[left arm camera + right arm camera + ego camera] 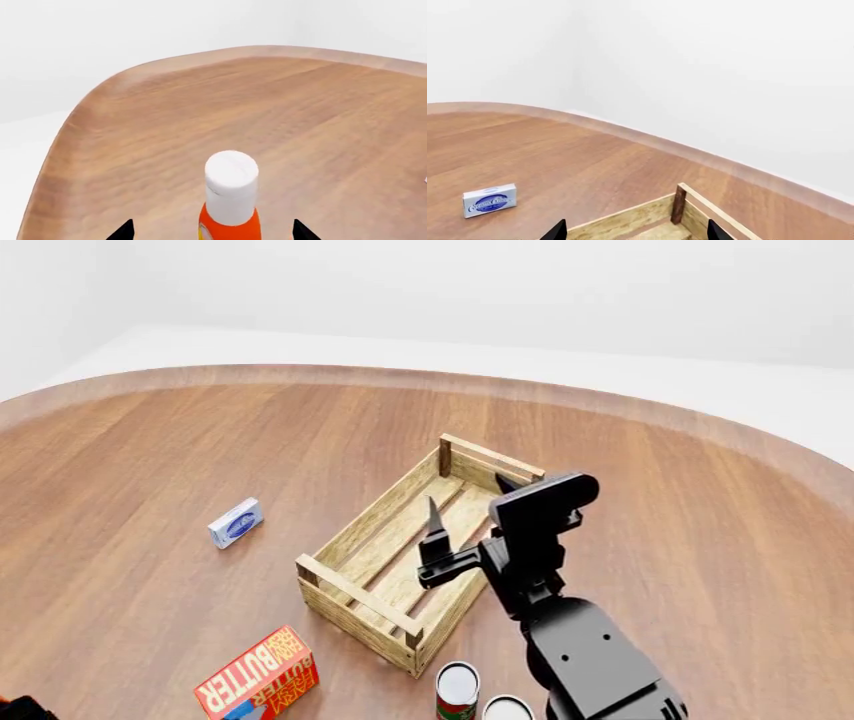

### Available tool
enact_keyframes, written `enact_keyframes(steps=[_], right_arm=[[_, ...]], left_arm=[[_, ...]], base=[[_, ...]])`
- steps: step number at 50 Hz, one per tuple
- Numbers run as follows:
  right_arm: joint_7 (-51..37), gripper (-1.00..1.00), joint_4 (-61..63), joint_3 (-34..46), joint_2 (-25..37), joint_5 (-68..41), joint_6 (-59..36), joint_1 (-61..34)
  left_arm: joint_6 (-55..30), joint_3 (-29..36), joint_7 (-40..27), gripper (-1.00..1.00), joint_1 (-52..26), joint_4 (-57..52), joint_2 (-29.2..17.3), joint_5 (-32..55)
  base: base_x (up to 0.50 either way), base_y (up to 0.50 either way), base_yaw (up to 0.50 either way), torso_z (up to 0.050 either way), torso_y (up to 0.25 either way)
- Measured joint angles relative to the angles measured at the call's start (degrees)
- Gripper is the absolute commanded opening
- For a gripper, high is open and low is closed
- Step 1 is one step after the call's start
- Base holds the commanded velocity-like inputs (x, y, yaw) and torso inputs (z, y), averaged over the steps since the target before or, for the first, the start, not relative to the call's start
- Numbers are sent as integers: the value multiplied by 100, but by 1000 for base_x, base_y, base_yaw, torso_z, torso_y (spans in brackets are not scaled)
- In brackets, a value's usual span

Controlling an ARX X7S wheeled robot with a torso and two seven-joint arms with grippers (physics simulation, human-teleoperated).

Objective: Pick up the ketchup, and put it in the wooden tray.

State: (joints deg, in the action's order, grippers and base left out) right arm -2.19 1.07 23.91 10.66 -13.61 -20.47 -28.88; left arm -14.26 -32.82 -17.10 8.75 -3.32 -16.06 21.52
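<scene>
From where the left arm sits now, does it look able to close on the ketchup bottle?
Probably yes. In the left wrist view the ketchup bottle stands upright between the two open fingertips of the left end effector, with only bare table around it and nothing blocking.

A broad brown wood-grain counter (200, 460) with a rounded, paler edge filled most of each view. Behind it stood plain white walls (714, 65) meeting at a corner, and a white floor (747, 390), all evenly lit.

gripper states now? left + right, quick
Left gripper: open, fingertips either side of the ketchup, not gripping it.
Right gripper: open, empty, above the wooden tray.
</scene>
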Motion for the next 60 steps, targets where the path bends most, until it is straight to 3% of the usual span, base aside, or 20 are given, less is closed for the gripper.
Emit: enact_keyframes(steps=[36,60], right_arm=[[-101,100,-314,6,36,-73,105,-90],[-171,100,-485,-16,63,-143,162,-131]], left_arm=[[280,339,-142,100,-806,1022,-134,-323],[820,554,-206,100,-1671,2523,-255,-641]], base=[[0,0,0,0,0],[0,0,0,0,0]])
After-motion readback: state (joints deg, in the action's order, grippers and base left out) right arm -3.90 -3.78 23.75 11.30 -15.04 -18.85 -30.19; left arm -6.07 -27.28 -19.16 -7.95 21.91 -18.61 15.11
